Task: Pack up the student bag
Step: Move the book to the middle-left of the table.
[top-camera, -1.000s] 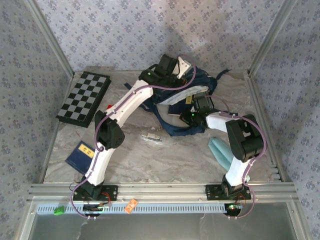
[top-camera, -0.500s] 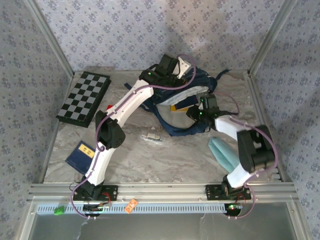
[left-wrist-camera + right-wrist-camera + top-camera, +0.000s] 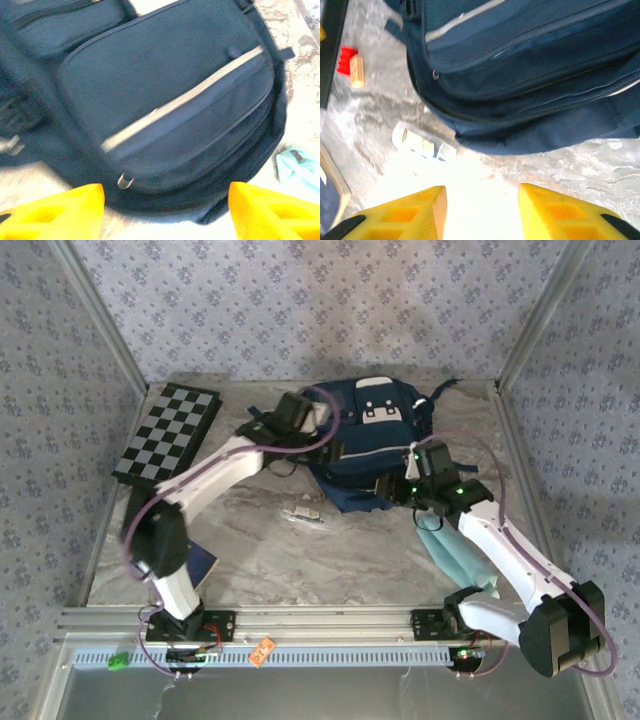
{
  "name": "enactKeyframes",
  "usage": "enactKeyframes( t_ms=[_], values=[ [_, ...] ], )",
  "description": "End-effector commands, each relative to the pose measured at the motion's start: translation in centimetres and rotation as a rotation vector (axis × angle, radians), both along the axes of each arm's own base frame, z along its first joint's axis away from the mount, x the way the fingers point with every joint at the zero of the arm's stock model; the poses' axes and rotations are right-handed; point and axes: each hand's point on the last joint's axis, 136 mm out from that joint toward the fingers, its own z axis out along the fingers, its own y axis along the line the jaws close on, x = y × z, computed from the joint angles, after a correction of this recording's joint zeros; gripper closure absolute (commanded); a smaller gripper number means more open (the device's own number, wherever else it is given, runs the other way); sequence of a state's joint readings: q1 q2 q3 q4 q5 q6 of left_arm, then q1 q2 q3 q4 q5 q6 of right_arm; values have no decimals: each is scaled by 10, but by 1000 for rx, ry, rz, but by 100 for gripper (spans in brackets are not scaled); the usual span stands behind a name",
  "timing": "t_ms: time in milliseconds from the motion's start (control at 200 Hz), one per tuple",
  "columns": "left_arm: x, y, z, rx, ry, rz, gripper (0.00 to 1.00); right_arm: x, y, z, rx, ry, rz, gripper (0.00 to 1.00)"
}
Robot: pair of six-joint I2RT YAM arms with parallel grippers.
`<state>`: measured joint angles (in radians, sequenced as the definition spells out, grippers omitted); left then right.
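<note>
The student bag, navy blue with white patches on its front pocket, lies flat at the back middle of the table. In the left wrist view the bag shows its grey stripe and a metal zip pull. My left gripper is at the bag's left side, open, its yellow fingers spread wide with nothing between them. My right gripper is at the bag's near edge, also open and empty, above bare table just short of the bag.
A chessboard lies at the back left. A small clear packet sits in front of the bag. A teal pouch lies near the right arm. A blue book lies by the left arm. A red piece rests beside a wooden block.
The left gripper came down from the raised bag top and pulled back left. The bag dropped flat, its front pocket facing up. The right gripper drew back from the bag's opening.
</note>
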<state>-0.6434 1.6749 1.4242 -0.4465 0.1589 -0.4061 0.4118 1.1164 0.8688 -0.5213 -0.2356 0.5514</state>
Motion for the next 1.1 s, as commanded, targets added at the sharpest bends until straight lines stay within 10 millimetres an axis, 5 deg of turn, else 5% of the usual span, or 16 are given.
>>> enactKeyframes(
  t_ms=[0, 180, 355, 450, 809, 1094],
  values=[
    [-3, 65, 19, -116, 10, 279, 29, -7, 23, -1, -14, -1, 98, 54],
    [-49, 182, -19, 14, 109, 598, 17, -4, 75, -16, -4, -22, 211, 46],
    [-93, 266, -54, 88, 236, 861, 0, -3, 123, -22, 10, -50, 293, 38],
    [-117, 302, -66, 129, 269, 994, 0, -4, 142, -27, -12, -68, 335, 32],
    [-181, 388, -109, 71, 437, 1458, 0, -11, 184, -38, 0, -50, 419, 15],
    [-215, 411, -143, -36, 541, 1679, 0, -16, 186, -44, -15, -30, 434, 7]
  ],
)
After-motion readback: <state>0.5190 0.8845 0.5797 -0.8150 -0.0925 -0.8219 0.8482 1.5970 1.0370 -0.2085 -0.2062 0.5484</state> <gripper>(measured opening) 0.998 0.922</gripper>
